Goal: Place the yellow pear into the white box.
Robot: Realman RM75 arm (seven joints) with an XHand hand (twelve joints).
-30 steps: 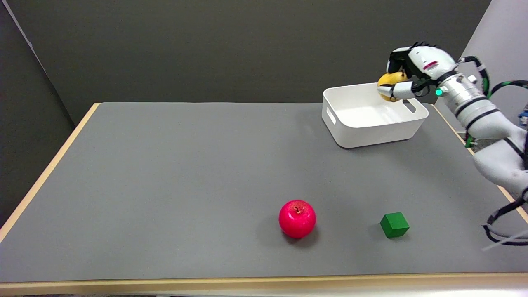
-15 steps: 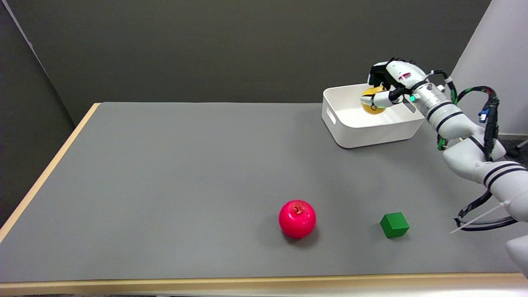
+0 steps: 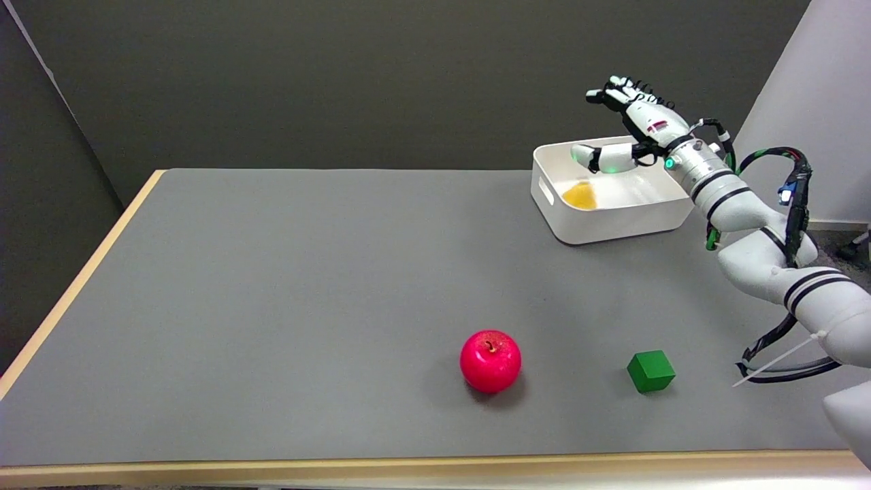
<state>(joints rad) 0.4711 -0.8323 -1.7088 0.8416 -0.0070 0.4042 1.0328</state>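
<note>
The right hand (image 3: 629, 126) hangs above the white box (image 3: 616, 221) with its fingers spread wide and nothing in its grasp, the thumb reaching out over the box's far wall. Below it, the yellow pear (image 3: 580, 195) is inside the box, towards its left end; it looks blurred, so whether it rests on the box floor cannot be told. The box stands near the far right corner of the grey tabletop (image 3: 286, 286), its long side running roughly along the far edge and a handle slot showing in its left end wall. Well apart from the box, near the front edge, a red apple (image 3: 490, 361) sits stem up, and a small green cube (image 3: 650, 371) lies to its right, closer to the right edge. The white arm reaches in from the right side, with black cables looped along it.
</note>
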